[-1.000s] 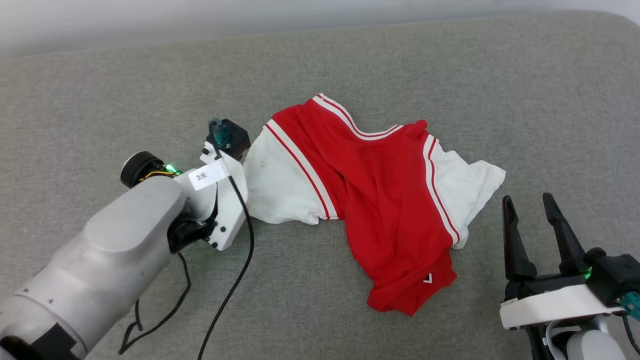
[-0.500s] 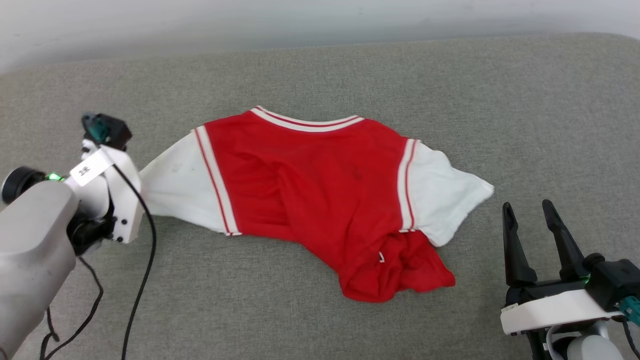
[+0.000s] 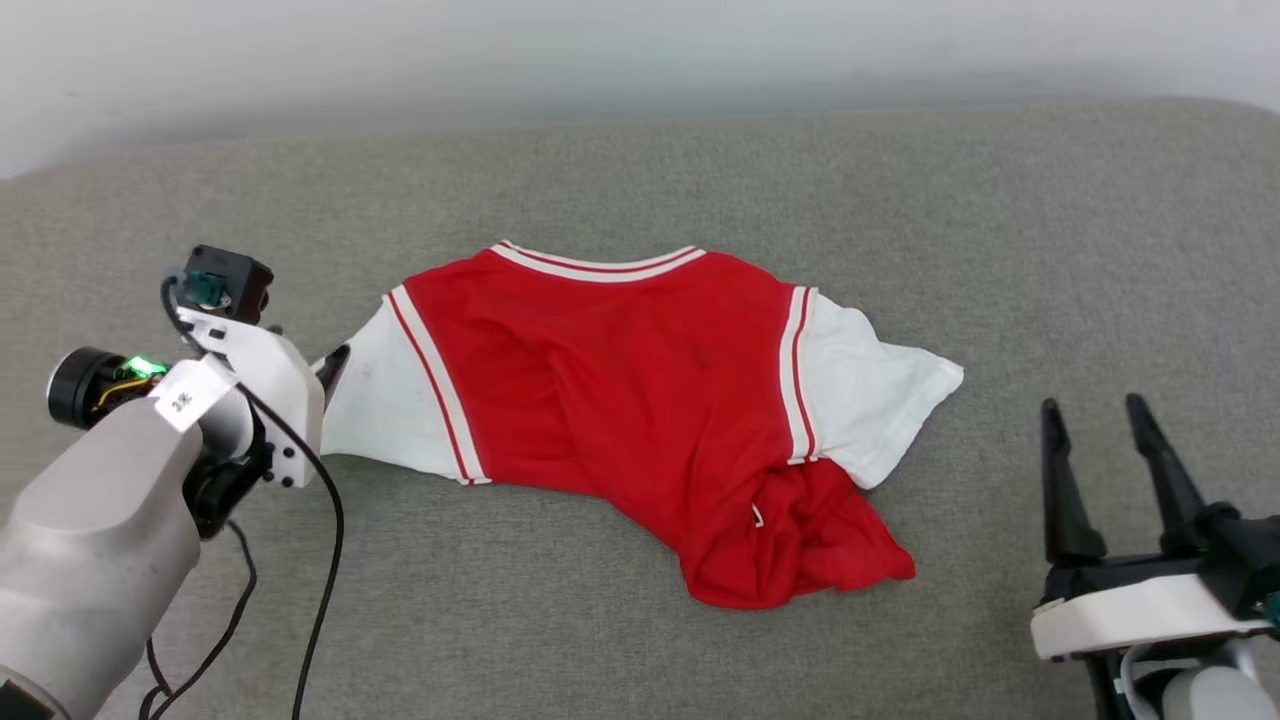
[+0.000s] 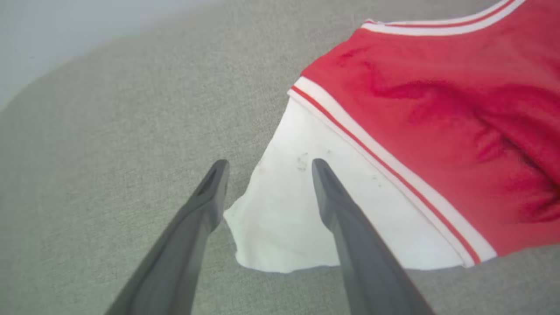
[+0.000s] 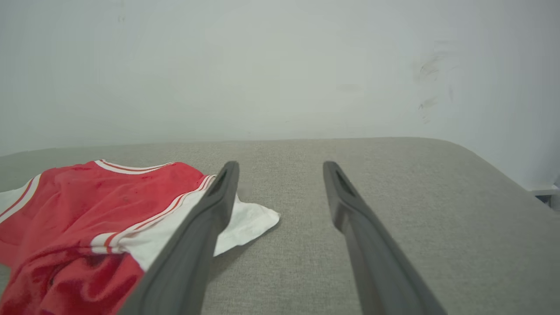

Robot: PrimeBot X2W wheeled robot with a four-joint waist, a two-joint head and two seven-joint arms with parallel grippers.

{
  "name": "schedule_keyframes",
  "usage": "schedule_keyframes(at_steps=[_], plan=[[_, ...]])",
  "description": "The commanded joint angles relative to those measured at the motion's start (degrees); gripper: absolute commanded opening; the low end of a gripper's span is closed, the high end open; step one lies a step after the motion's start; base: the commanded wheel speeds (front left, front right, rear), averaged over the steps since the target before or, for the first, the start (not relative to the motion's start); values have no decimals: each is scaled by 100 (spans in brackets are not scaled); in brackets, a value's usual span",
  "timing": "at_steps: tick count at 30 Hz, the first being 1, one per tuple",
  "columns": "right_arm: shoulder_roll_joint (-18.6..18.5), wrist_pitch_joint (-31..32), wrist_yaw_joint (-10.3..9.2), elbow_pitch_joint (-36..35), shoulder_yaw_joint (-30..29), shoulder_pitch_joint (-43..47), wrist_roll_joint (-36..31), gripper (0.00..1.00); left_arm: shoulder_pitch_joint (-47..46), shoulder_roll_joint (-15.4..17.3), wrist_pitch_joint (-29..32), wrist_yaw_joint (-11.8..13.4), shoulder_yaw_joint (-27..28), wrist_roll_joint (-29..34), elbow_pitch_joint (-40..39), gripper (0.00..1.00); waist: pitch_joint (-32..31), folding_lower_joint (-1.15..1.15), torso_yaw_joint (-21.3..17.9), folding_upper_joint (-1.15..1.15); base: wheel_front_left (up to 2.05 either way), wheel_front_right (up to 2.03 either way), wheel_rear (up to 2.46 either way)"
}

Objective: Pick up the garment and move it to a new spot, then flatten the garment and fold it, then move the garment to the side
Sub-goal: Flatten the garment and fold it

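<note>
The garment (image 3: pixel 620 380) is a red jersey with white sleeves and striped trim, lying spread on the grey padded surface with its lower hem bunched at the front right. My left gripper (image 3: pixel 330 365) is at the tip of the left white sleeve. In the left wrist view the left gripper (image 4: pixel 267 164) is open, its dark fingers straddling the sleeve end of the garment (image 4: pixel 437 109) without pinching it. My right gripper (image 3: pixel 1095 415) stands open and empty to the right of the garment. The right wrist view has that gripper (image 5: pixel 280 168) beside the other sleeve of the garment (image 5: pixel 87 197).
The grey padded surface (image 3: pixel 640 170) runs back to a pale wall (image 3: pixel 640 50). A black cable (image 3: pixel 325 560) hangs from my left arm over the front left. In the right wrist view the surface's edge (image 5: pixel 503 170) drops off at the right.
My left gripper pulled the sleeve leftward, stretching the garment out wide, then opened and let the sleeve go. The right gripper stayed open in place. The head camera shifted a little.
</note>
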Motion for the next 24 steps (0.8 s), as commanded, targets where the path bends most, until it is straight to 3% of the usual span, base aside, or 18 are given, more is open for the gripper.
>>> schedule_keyframes(at_steps=[1,6,9,13,19,24], plan=[[7,-11,-4,-63,-107,-103,-132,100,86,1,-429,95,85,72,-53,100,-134,0,95,0,0,0,0],[-177,-11,-5,-170,-332,-383,-376,100,307,20,-1593,443,305,189,-384,100,-329,0,223,0,0,0,0],[-424,-11,-4,-243,-362,-628,-421,100,546,51,-2047,788,449,260,-722,100,-415,0,308,0,0,0,0],[-870,-11,-4,-198,-277,-965,-351,100,971,79,-2222,1286,736,404,-1381,100,-484,0,459,0,0,0,0],[-1609,53,-5,320,104,-1437,-37,100,1993,18,-2232,2188,1824,1239,-2910,100,-507,0,698,0,0,0,0],[-2488,1068,-6,797,975,-1928,587,100,2971,-189,-2234,2598,2619,2041,-3846,100,-480,0,860,0,0,0,0]])
